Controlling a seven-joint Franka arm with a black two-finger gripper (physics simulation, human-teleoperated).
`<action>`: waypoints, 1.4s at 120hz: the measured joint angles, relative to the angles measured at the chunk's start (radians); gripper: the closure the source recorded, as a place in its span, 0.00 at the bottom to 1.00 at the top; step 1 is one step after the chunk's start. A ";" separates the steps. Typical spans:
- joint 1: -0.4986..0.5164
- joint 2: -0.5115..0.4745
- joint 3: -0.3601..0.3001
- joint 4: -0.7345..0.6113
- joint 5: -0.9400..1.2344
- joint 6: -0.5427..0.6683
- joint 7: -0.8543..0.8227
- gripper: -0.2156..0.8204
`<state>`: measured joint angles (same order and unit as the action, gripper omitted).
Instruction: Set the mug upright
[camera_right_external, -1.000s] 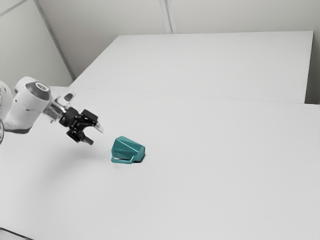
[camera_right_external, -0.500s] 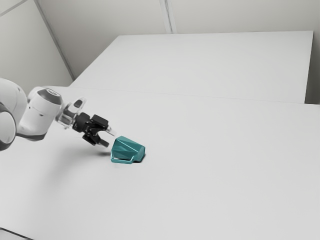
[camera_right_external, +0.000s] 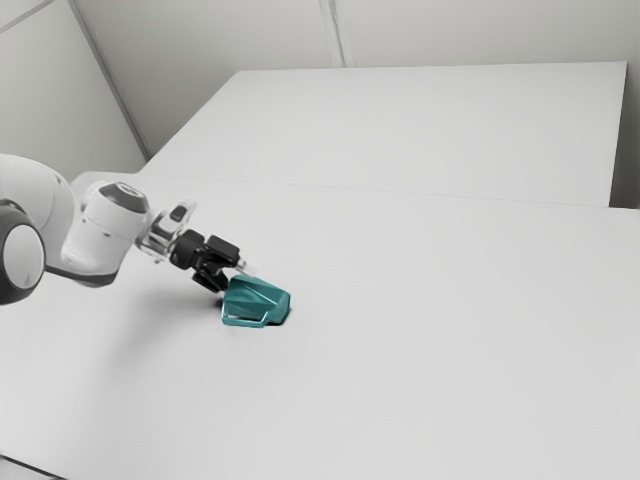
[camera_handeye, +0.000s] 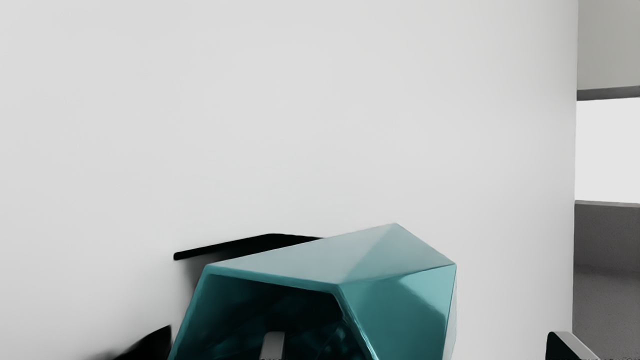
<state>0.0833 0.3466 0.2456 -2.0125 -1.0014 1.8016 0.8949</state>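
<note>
Wall: pale and plain (camera_right_external: 250, 30), standing behind everything in the exterior view.
Table: white and smooth (camera_right_external: 420, 350), under both the arm and the mug.
White slab: a broad flat surface (camera_right_external: 430, 130) beyond the table, toward the wall.
Arm: my white Franka (camera_right_external: 98, 235) comes in from the exterior view's left and slopes down toward the tabletop.
Gripper: the black gripper (camera_right_external: 235, 278) is low, right at the mouth end of the mug.
Mug: teal and faceted (camera_right_external: 262, 298), lying on its side on the table — its open mouth faces my gripper and its base points toward the exterior view's right.
Handle: an angular loop (camera_right_external: 246, 323) on the side nearer the exterior camera, down close to the tabletop.
Fingers: I have them spread (camera_handeye: 570, 346), pinching nothing. In the wrist view one tip shows against the mug's dark mouth, the other well out past its side wall, with that wall between them. Whether the first tip is inside the mouth or just in front of it — I can't tell from here.
</note>
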 joint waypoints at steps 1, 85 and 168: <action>0.000 0.000 0.000 0.000 0.000 0.000 0.001 0.26; -0.009 -0.049 -0.008 0.003 -0.005 0.003 0.032 0.92; -0.116 -0.171 -0.044 0.043 0.489 0.161 -0.204 0.94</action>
<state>-0.0324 0.1755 0.2017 -1.9693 -0.5120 1.9631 0.6908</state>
